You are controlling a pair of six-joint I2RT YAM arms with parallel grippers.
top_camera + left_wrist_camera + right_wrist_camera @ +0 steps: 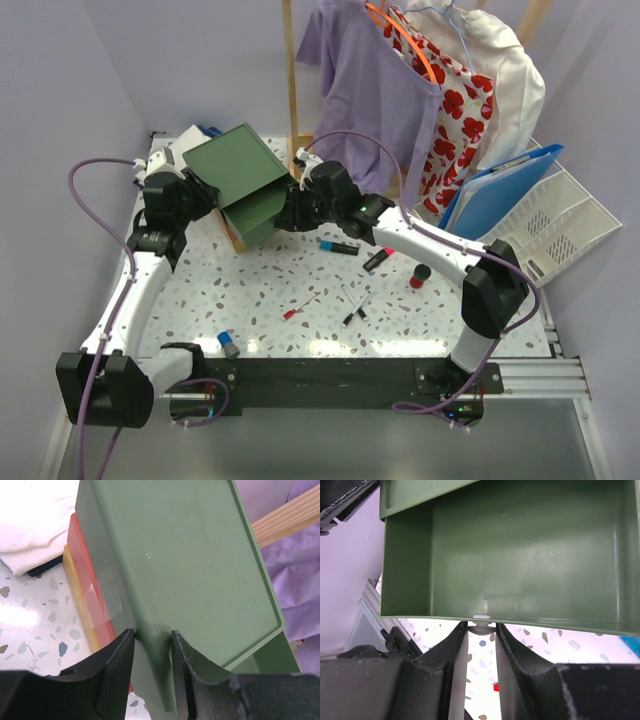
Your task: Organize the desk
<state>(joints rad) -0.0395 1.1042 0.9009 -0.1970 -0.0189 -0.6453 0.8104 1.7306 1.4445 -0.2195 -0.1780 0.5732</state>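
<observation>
At the back-left of the worktop (270, 285), I am bracing the green case (190, 555) with the left pincer (152, 636) clamped narrow on its wall, steadying it while the right pincer (481, 628) is nipping, almost closed, the green drawer (505, 555) by its front tab.

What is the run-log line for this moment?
left gripper shut on green box | right gripper shut on drawer front lip | drawer open, empty | pens loose on desk
</observation>
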